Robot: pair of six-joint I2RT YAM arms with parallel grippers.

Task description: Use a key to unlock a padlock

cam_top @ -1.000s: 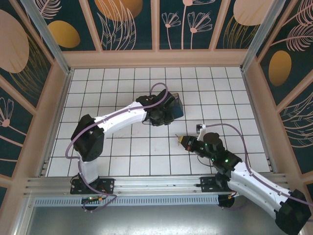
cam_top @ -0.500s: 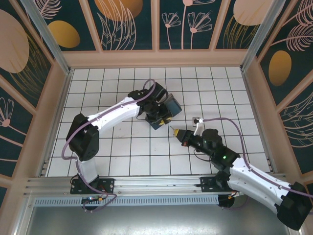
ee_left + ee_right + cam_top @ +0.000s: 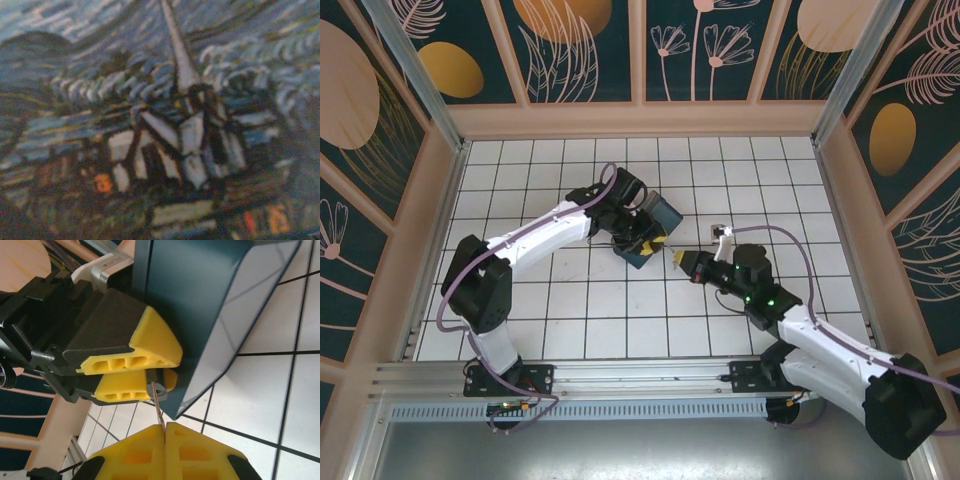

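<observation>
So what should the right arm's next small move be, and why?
Probably ease the right gripper forward along the line of the key. It is shut on the key, whose tip sits at the padlock pinched in the left gripper, seemingly not yet seated.

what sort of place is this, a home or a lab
Likely a robot test cell: white gridded floor, leaf-patterned wall panels, and a left arm and right arm bolted to a metal rail.

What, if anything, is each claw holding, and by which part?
The right claw pinches the key by its near end, its blade pointing out. The left claw grips the padlock, apparently by its body.
</observation>
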